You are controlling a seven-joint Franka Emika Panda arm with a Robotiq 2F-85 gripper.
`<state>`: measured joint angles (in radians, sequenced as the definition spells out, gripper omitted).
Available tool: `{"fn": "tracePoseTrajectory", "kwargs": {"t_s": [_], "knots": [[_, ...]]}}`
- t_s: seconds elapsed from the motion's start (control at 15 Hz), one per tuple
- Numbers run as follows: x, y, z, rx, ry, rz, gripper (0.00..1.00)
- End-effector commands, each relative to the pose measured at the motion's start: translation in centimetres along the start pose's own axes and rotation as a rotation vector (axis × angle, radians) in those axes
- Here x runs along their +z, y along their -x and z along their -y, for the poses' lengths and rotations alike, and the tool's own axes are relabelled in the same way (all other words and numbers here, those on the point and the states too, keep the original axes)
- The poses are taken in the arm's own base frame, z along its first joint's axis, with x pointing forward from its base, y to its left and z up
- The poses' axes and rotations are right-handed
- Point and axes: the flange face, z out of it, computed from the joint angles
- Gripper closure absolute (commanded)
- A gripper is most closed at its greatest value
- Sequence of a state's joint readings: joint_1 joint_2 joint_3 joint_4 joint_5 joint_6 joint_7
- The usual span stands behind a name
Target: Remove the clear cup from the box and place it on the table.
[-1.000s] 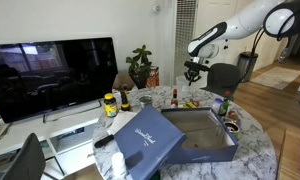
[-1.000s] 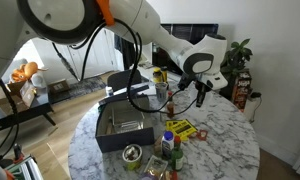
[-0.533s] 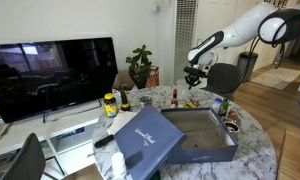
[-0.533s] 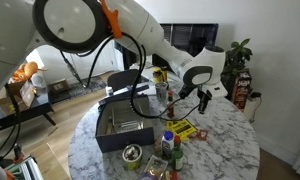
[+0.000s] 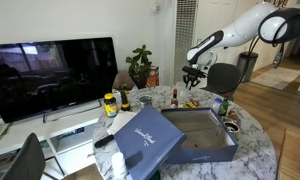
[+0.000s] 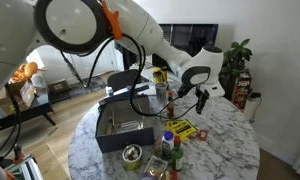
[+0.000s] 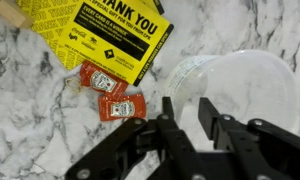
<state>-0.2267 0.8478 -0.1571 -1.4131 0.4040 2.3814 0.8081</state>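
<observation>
Between the tool's (image 7: 187,112) fingers: nothing, tool partly open. Cup on the marble surface (image 7: 30,120), well apart from the box (image 5: 210,153). Ketchup packets (image 7: 112,92) lie just beside the tool.

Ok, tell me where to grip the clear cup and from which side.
Take the clear cup by its thin wall at the rim, coming straight down from above, one finger inside and one outside. In the wrist view its round mouth faces up and looks too wide to span. The gripper seems to hover over the near wall.
</observation>
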Motion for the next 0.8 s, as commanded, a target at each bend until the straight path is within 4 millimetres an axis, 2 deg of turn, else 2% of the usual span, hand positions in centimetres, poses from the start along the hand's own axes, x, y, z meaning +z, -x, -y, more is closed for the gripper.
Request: {"fn": "tracePoseTrajectory", "kwargs": {"t_s": [0.0,0.13,0.2,0.27,0.33,0.6,0.67,0.73], "knots": [[-5.8,0.3,-1.1,-0.009,-0.083,-0.025,0.35],[-9.5,0.1,-2.0,-0.085,-0.156,-0.084,0.20],[-11.1,0.3,-2.4,-0.176,-0.180,-0.093,0.13],[-12.7,0.5,-3.2,-0.239,-0.176,-0.103,0.05],[-13.6,0.7,-4.3,-0.304,-0.161,-0.099,0.01],[-15.8,2.2,-8.7,-0.540,-0.131,-0.116,0.00],[-15.1,0.5,-5.6,-0.449,-0.136,-0.117,0.00],[-15.4,1.0,-6.6,-0.488,-0.130,-0.114,0.00]]}}
